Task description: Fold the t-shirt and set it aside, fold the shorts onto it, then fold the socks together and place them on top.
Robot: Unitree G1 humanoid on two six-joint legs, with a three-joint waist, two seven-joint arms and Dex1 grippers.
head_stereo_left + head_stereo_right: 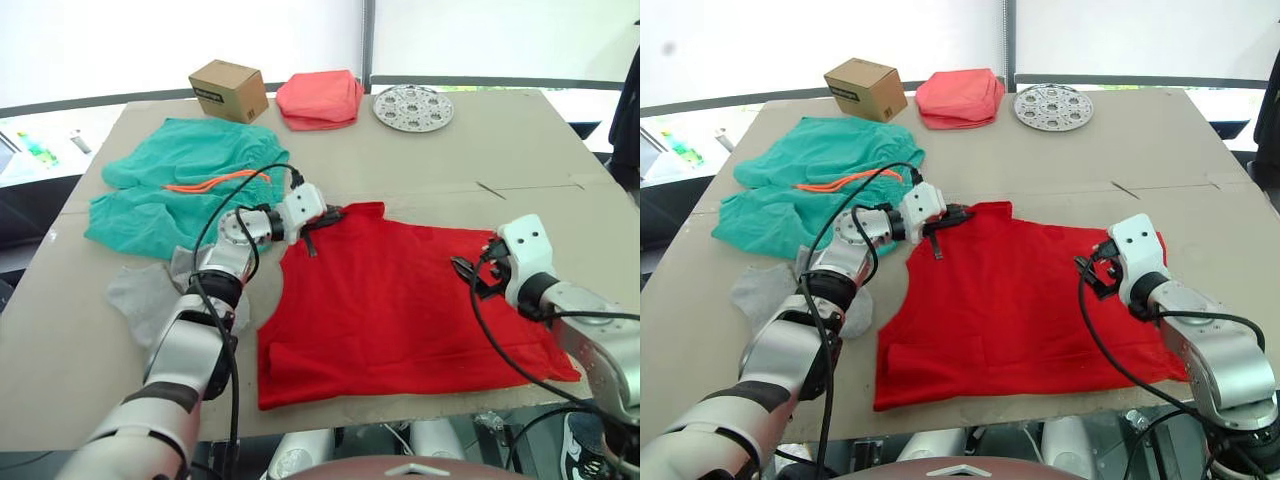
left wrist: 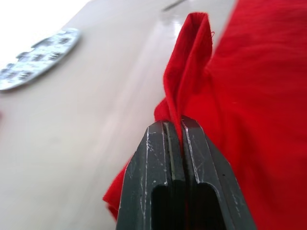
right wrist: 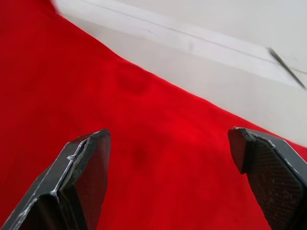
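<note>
Two claws work over the red t-shirt (image 1: 400, 300), which lies spread on the near part of the desk (image 1: 520, 150) with its hem toward the right. The right claw (image 1: 478, 272) hovers just above the shirt's right side with its two black fingers (image 3: 84, 167) spread wide and nothing between them; red cloth lies under the gap, and bare desk begins just beyond the shirt's far edge.

Left of that claw, along the length of the shirt, the left claw (image 1: 325, 215) sits at the shirt's far left corner. Its fingers (image 2: 158, 163) are pressed together on a pinched ridge of red fabric that rises out from between the tips. Close beside the left arm, on its outer side and nearer than the left claw, the light grey socks (image 1: 145, 295) lie flat on the desk, partly hidden by the forearm.

Beyond and to the left of the left claw, the teal-green shorts (image 1: 170, 190) lie loosely spread, the orange drawstring (image 1: 210, 182) trailing across them toward the claw.

Farther still, along the back of the desk, stand a small cardboard box (image 1: 229, 90), a folded salmon-pink cloth (image 1: 320, 98) beside it, and a round perforated metal disc (image 1: 413, 107), which lies beyond the gap between the two claws.
</note>
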